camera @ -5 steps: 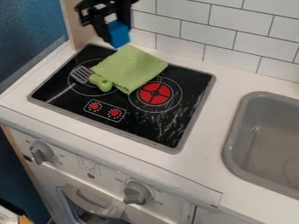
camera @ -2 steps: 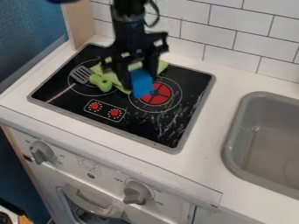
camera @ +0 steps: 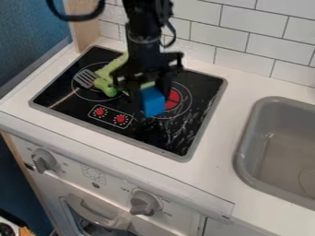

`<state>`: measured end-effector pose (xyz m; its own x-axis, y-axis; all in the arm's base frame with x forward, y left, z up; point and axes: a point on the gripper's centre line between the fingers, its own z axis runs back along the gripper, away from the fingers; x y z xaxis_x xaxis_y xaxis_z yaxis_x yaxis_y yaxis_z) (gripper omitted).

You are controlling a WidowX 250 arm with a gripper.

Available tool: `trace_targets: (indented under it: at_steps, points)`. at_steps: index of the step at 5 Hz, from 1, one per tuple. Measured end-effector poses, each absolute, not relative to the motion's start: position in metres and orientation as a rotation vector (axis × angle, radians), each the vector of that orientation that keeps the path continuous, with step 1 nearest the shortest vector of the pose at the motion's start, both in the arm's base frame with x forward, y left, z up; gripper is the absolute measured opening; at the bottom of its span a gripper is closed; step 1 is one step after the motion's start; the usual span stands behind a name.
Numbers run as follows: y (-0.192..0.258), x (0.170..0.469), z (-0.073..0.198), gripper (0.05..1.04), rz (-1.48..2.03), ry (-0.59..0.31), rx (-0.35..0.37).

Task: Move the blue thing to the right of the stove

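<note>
Above the middle of the stove [camera: 166, 136], a blue block [camera: 153, 102] is gripped between the fingers of the black tool [camera: 152, 96], which hangs down from the arm [camera: 144, 30]; whether the block's underside touches the stove cannot be told. From this angle the block and tool partly overlap the red burner marking [camera: 175, 99] of the stove. On the left part of the stove lie a green cloth [camera: 115, 68], partly hidden by the arm, and a slotted spatula [camera: 85, 79] with a green handle [camera: 106, 86]. Two red dial markings [camera: 100, 112] occupy the stove's front portion. Around the stove extends the white table [camera: 218, 154]; to the stove's right is a grey sink [camera: 245, 152], and behind the stove rises a wall of white tiles [camera: 246, 50].
</note>
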<state>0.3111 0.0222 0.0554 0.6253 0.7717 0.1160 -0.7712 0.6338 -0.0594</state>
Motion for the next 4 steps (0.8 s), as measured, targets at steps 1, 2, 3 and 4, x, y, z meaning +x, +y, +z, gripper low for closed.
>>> trace_targets:
  at_steps: [1, 2, 3, 4]
  points:
    - [0.023, 0.312, 0.051, 0.592, 0.886, -0.135, 0.004]
    - [0.023, 0.312, 0.042, 0.592, 0.887, -0.114, 0.010]
    - [0.024, 0.314, 0.039, 0.592, 0.884, -0.114, 0.025]
    - [0.025, 0.317, 0.038, 0.661, 0.877, -0.114, 0.033]
